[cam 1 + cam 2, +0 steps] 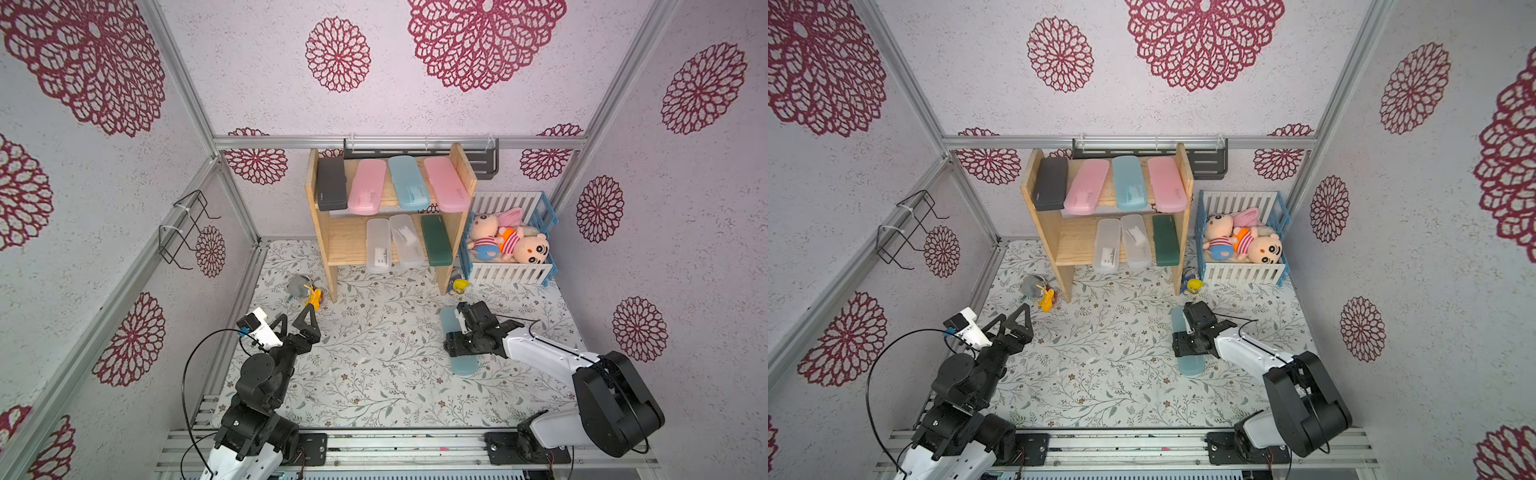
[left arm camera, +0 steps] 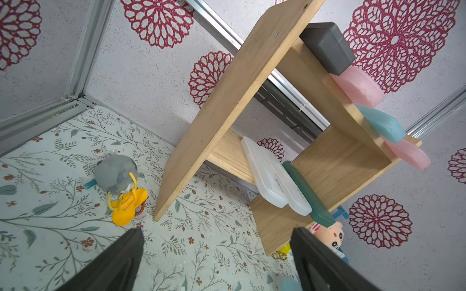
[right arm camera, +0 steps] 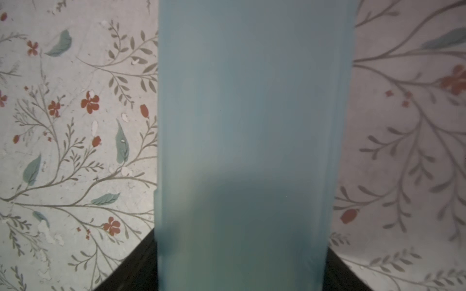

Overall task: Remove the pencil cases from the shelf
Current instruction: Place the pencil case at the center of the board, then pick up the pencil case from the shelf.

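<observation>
So, one light blue case [image 1: 466, 366] is already off the shelf [image 1: 321, 224] and down low over the floral counter [image 1: 374, 353], lower right of centre in both top views. The right hand [image 1: 457, 345] is clamped across its width, a finger on each long edge. I can't tell if the case is fully resting on the counter or just above it.

Seven more sit on the shelf, upper middle of the frame. On the top board are a black case [image 1: 331, 185], a pink case [image 1: 365, 189], a teal case [image 1: 409, 183] and a second pink case [image 1: 446, 183]. On the lower board are two frosted clear cases [image 1: 378, 245] and a dark green case [image 1: 435, 241].

The left hand [image 1: 296, 316] hangs wide and empty at lower left, pointed toward the shelf.

Looks to me like the set-down of case number one. Next, I'd guess the right hand lets go and lifts straight up so it doesn't drag the case. Then somebody goes for the shelf, and the lower cases overhang the front edge, which should help.
</observation>
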You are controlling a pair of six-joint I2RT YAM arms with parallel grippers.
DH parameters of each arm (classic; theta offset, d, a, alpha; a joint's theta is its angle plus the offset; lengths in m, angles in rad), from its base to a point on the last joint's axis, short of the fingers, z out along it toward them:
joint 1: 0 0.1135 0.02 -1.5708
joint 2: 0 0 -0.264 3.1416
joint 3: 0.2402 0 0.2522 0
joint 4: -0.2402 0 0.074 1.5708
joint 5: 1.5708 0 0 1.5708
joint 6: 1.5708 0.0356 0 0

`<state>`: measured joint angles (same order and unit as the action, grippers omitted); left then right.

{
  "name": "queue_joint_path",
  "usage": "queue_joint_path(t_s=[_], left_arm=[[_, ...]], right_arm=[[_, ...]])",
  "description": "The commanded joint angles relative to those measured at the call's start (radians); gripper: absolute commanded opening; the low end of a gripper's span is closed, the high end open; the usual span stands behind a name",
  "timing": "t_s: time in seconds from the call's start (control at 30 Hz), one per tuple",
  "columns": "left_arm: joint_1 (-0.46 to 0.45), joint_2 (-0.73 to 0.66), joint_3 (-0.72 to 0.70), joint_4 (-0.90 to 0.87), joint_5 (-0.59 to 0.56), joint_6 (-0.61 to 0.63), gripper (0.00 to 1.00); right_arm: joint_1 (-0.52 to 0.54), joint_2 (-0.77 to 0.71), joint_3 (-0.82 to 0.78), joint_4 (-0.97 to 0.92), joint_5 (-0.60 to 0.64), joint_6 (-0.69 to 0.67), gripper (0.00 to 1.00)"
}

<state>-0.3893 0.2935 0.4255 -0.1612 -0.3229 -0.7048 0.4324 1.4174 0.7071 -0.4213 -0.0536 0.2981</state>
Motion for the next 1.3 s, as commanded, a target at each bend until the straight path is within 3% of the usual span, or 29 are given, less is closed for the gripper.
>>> queue_joint_path(t_s=[0.0, 0.1, 0.27, 0.47, 0.57, 0.73, 1.0, 1.27], left_arm=[[-0.004, 0.013, -0.007, 0.045, -0.015, 0.034, 0.97], [-0.004, 0.049, -0.015, 0.077, 0.005, 0.008, 0.97], [-0.006, 0.128, -0.044, 0.18, 0.06, -0.075, 0.97], [-0.01, 0.239, -0.036, 0.287, 0.115, -0.157, 0.97], [-0.016, 0.315, -0.038, 0.374, 0.148, -0.255, 0.97], [-0.036, 0.52, 0.021, 0.534, 0.218, -0.382, 0.97], [-0.062, 0.88, 0.153, 0.839, 0.359, -0.555, 0.97], [-0.071, 1.073, 0.296, 0.837, 0.382, -0.592, 0.97]], right_arm=[[-0.005, 0.013, 0.014, 0.099, -0.005, -0.023, 0.69], [-0.006, 0.06, 0.014, 0.115, -0.006, -0.025, 0.77], [-0.006, 0.077, 0.029, 0.095, 0.009, -0.022, 0.99], [-0.006, -0.036, 0.074, 0.056, 0.067, -0.031, 0.99], [-0.007, -0.135, 0.104, 0.055, 0.102, -0.023, 0.99], [-0.007, -0.247, 0.177, 0.06, 0.14, -0.023, 0.99], [-0.011, -0.301, 0.238, 0.113, 0.155, -0.024, 0.99], [-0.019, -0.325, 0.237, 0.127, 0.13, -0.026, 0.99]])
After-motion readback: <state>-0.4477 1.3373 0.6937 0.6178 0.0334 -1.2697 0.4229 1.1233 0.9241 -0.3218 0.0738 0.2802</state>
